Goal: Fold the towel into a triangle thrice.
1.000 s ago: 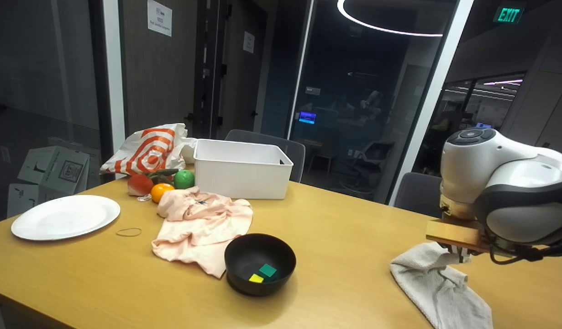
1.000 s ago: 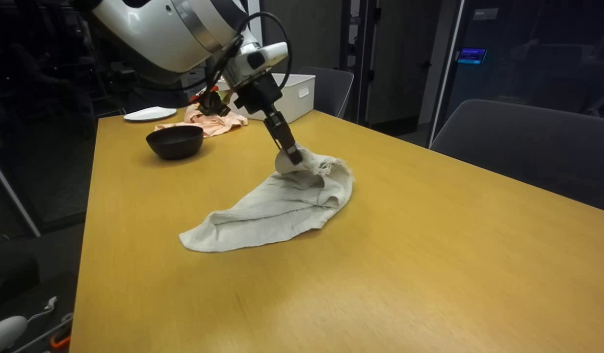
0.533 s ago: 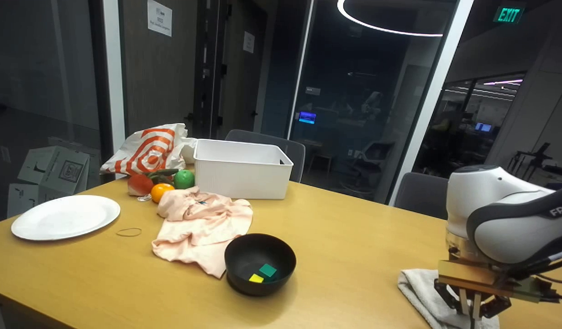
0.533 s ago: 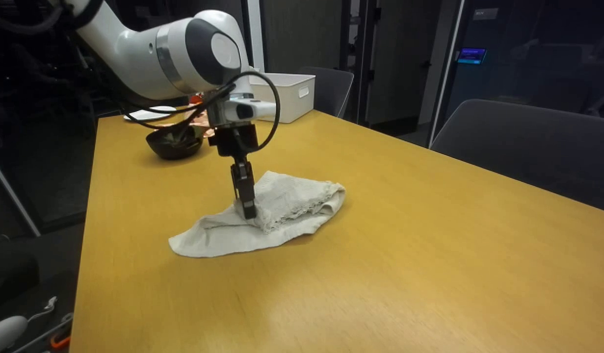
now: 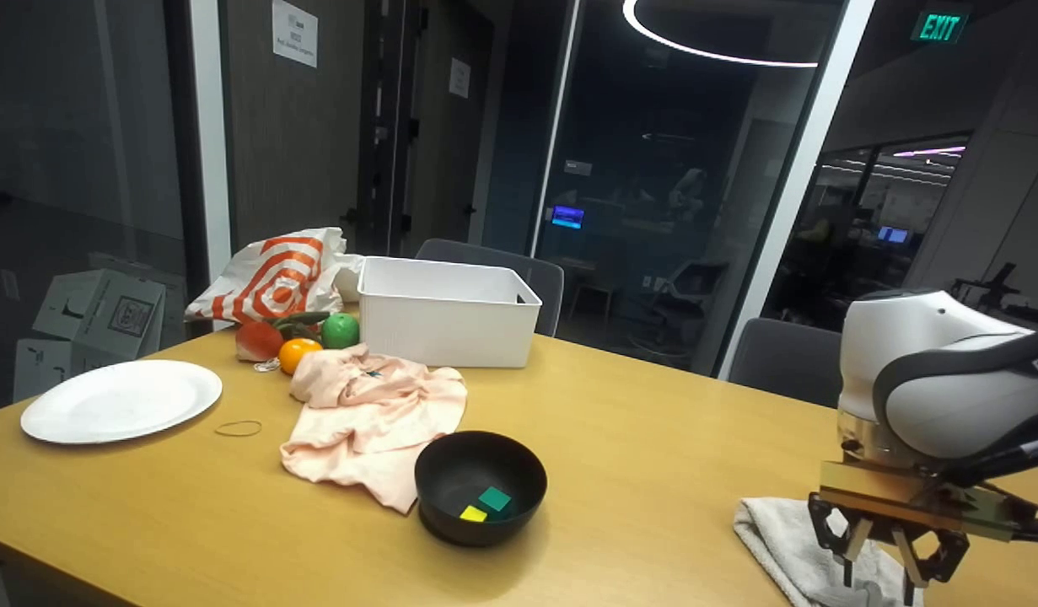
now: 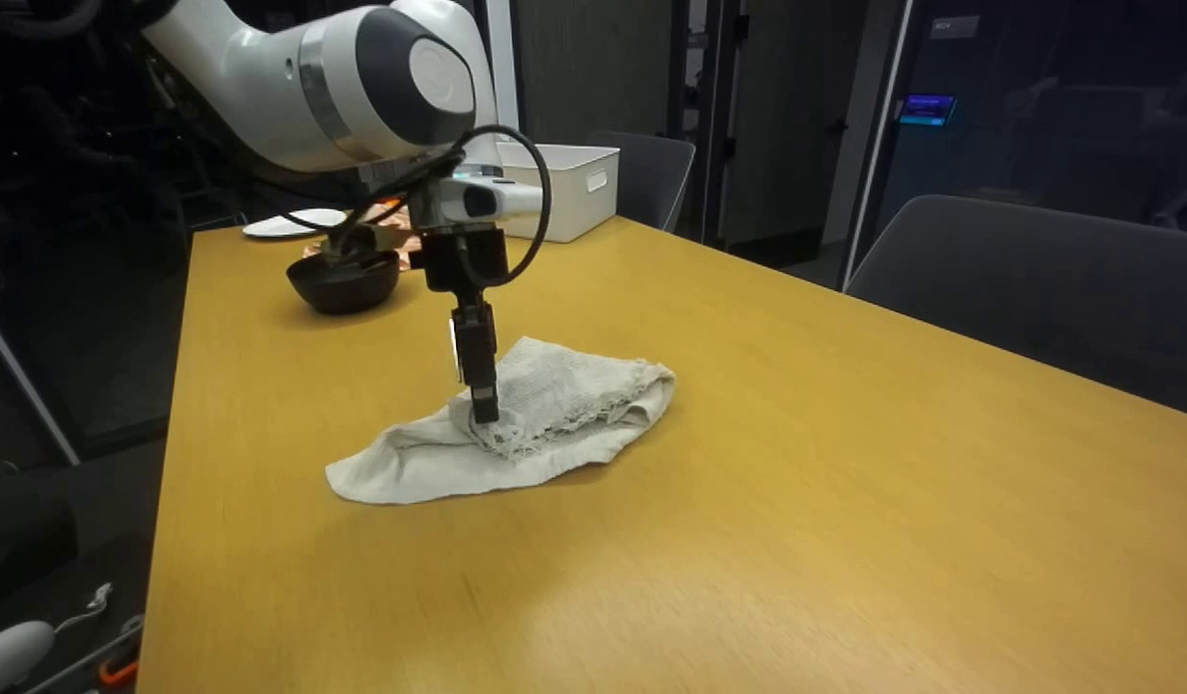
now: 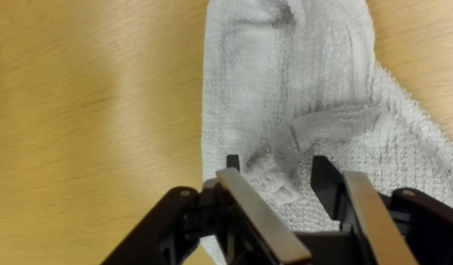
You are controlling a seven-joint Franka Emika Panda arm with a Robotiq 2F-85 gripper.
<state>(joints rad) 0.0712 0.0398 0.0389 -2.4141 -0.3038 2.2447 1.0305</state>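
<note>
The pale grey towel lies on the table, with one part folded over the rest. In an exterior view the folded flap has a frayed edge, and a pointed end of the lower layer sticks out to the left. My gripper points down right over the flap, with its jaws spread apart. A crumpled bit of the towel stands between the fingers, not pinched. The gripper also shows in both exterior views. Part of the towel is cut off by the lower edge of an exterior view.
A black bowl with small coloured pieces, a pink cloth, a white bin, toy fruit, a white plate and a shopping bag stand farther along the table. Chairs line one side.
My gripper swung the towel's lifted edge over and laid it on the rest. Within the last half second the jaws opened, let go of the towel and rose slightly.
</note>
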